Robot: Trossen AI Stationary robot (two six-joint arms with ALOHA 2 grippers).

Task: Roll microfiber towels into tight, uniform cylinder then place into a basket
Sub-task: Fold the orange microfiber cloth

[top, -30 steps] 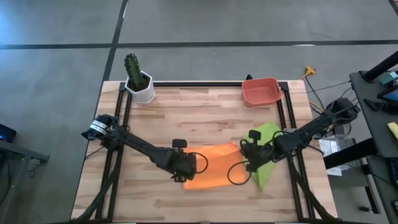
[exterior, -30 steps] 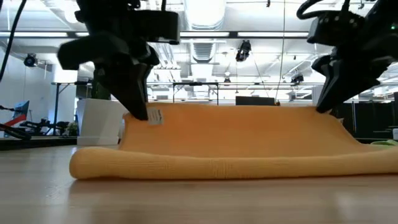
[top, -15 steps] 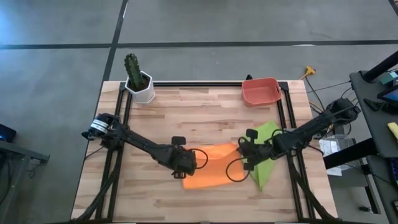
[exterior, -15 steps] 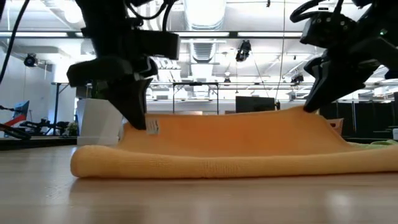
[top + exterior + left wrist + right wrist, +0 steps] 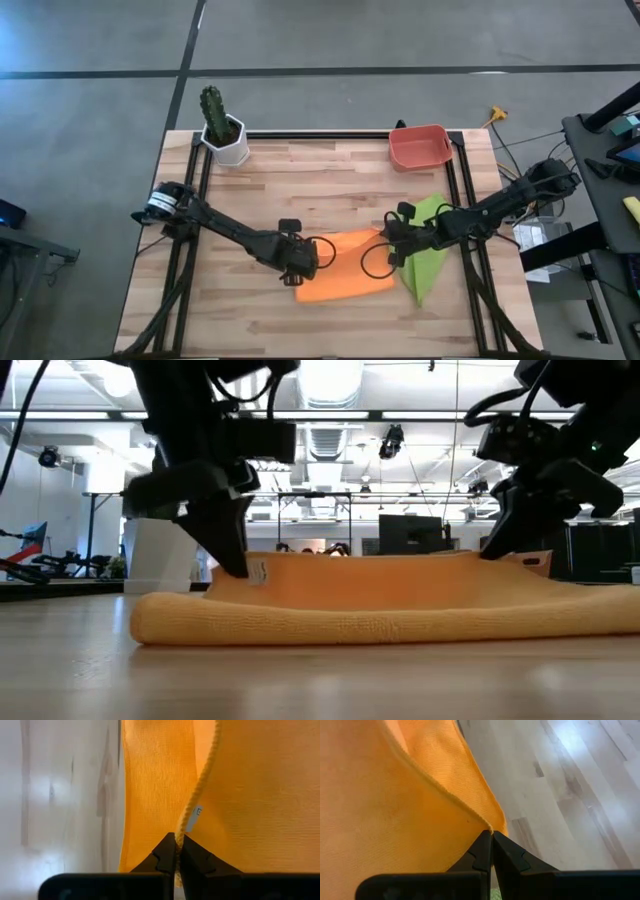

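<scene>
Both grippers have dropped lower; left gripper (image 5: 303,263) and right gripper (image 5: 392,250) each pinch the orange towel (image 5: 345,268), lower centre; uneven pulling could skew the roll.

Looked straight down on the whole wooden table (image 5: 340,180) from well above in the high view. Sat at tabletop level in the low view, right up close to the orange towel (image 5: 400,610), facing the room behind it. Peered forward from each wrist, nearly touching that same towel's edge. Shared the orange towel across all four; caught the white cactus pot (image 5: 230,140) in high and low only.
</scene>
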